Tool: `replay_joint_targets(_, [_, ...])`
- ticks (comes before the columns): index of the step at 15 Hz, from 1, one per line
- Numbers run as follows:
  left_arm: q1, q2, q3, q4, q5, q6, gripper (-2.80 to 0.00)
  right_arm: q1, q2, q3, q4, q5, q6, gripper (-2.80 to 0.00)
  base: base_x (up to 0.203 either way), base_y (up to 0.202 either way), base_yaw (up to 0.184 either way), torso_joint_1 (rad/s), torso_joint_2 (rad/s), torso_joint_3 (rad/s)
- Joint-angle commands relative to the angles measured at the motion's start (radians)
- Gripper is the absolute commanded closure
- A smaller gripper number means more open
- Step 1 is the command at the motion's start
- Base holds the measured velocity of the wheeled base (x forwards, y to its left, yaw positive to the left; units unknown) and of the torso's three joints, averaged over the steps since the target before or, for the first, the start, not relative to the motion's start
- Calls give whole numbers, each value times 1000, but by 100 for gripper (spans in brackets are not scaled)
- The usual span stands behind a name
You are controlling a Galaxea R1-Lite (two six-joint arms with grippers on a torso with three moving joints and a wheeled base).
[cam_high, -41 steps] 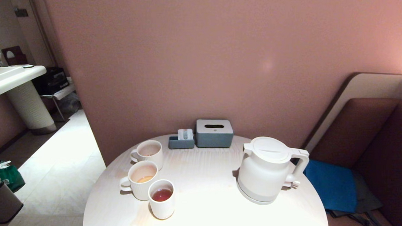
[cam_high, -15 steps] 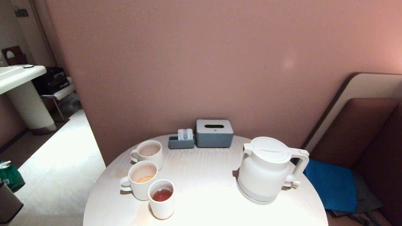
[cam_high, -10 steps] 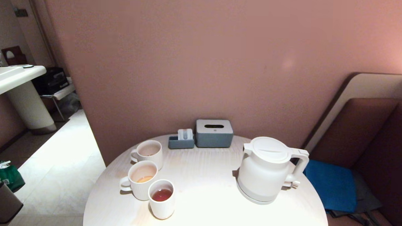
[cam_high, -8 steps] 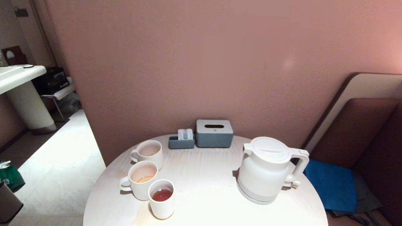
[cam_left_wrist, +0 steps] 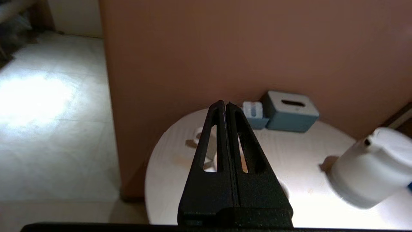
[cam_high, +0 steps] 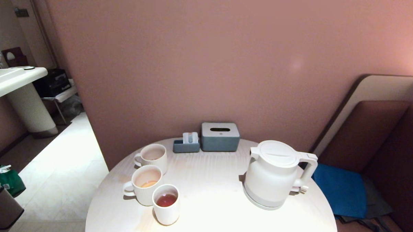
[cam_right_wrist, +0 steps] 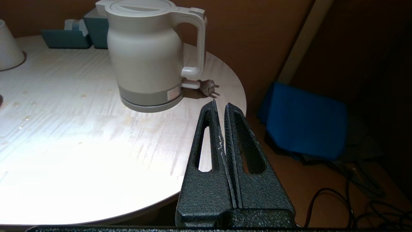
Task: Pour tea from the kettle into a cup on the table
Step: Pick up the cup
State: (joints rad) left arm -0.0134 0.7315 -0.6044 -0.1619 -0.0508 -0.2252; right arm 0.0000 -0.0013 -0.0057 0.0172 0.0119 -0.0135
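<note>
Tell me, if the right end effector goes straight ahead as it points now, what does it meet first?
Probably the plug lying beside the kettle; the shut right end effector points that way, though depth is unclear.

White kettle (cam_high: pixel 271 175), reddish-brown tea (cam_high: pixel 166 199)

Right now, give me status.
Left gripper and right gripper shut, empty. Kettle on base, untouched. Cup holds some tea. Nothing between them.
</note>
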Motion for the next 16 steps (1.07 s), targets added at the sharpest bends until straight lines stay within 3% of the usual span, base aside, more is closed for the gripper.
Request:
replay_joint_targets(1, [-5, 190, -77, -11, 13, -28, 0, 0, 1, 0, 0, 0, 0, 0, 0, 0, 0, 0, 0, 0])
replay_joint_targets(3, [-12, 272, -140, -16, 47, -23, 0, 0, 1, 1, 0, 0, 0, 0, 0, 0, 0, 0, 0, 0])
replay_joint_targets(6, [-88, 317, -171, -18, 81, 62, 0, 0, 1, 1, 0, 0, 0, 0, 0, 0, 0, 0, 0, 0])
replay_joint_targets(11, [-216, 379, -163, -35, 204, 78, 0, 0, 1, 0, 0, 0, 0, 0, 0, 0, 0, 0, 0, 0])
replay_joint_targets(13, [-291, 412, -111, -105, 244, 86, 0, 0, 1, 0, 0, 0, 0, 0, 0, 0, 0, 0, 0, 0])
replay_joint_targets(16, [-389, 506, 32, -365, 358, 145, 0, 0, 1, 0, 0, 0, 0, 0, 0, 0, 0, 0, 0, 0])
